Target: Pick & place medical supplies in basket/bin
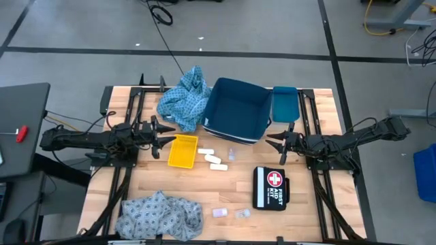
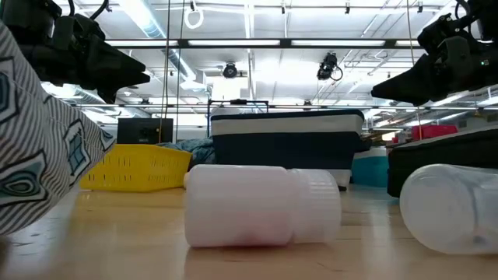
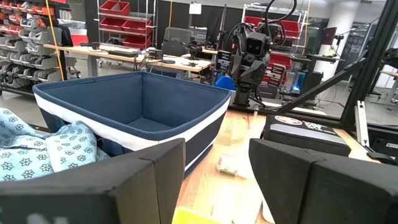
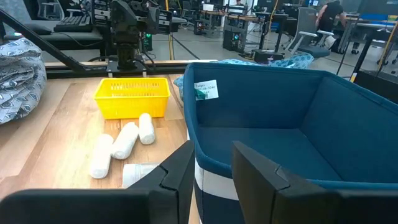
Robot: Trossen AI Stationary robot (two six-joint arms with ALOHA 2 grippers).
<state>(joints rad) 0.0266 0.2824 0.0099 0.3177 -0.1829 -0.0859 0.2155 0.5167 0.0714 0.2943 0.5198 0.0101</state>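
Observation:
Three white rolls [image 1: 212, 158] [image 4: 124, 142] lie side by side at the table's middle, with a small clear packet [image 1: 231, 155] next to them. Two small bottles rest near the front edge. One light-blue patterned cloth [image 1: 187, 99] is heaped against the far left wall of the dark-blue basket [image 1: 236, 109]; the other [image 1: 160, 216] is bunched at the near edge. My left gripper [image 1: 163, 134] [image 3: 217, 174] hovers open, left of the yellow tray. My right gripper [image 1: 276, 143] [image 4: 213, 174] hovers open, right of the basket's near corner.
A small yellow tray [image 1: 182, 151] sits left of the rolls. A teal lid [image 1: 284, 103] lies right of the basket. A black first-aid case [image 1: 270, 188] sits at the near right. Bare wood shows between the case and the near cloth.

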